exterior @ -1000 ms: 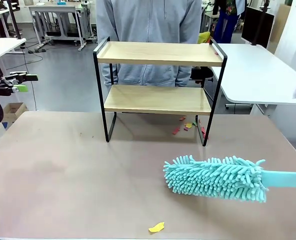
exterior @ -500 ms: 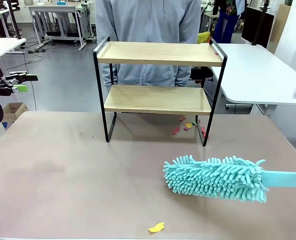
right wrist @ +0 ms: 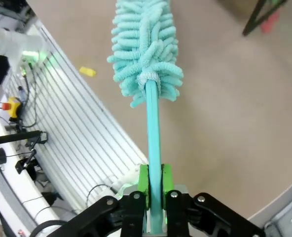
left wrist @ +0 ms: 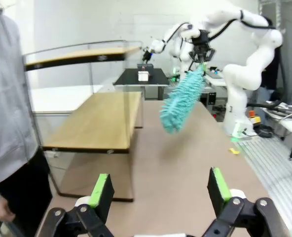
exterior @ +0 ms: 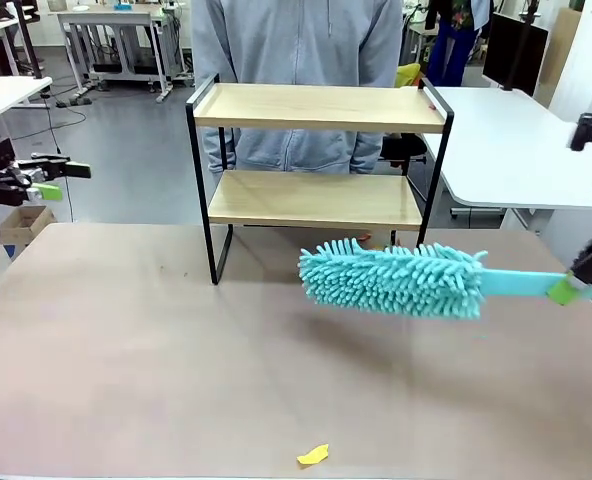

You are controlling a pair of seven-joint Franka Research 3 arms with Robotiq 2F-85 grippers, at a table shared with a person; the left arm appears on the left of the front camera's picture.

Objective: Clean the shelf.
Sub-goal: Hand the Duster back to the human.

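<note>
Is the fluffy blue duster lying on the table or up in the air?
Up in the air. The duster hangs above the table, its handle clamped in the right gripper.

We see a grey polished floor point(exterior: 126, 150), white metal-legged tables point(exterior: 111, 25) behind, and a white side table point(exterior: 516, 150) at right.

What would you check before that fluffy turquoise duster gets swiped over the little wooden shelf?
1. Right claw shut firmly on the turquoise microfibre duster's flat handle: ok.
2. Duster lifted off the brown table: ok.
3. Duster head level with a board of the two-tier wooden shelf with black metal frame: ok, it hangs about level with the lower board.
4. Both boards free of objects: ok.
5. Left claw open and off to the side: ok.
6. Person in the grey hoodie standing close behind the shelf, hands clear: ok.
</note>
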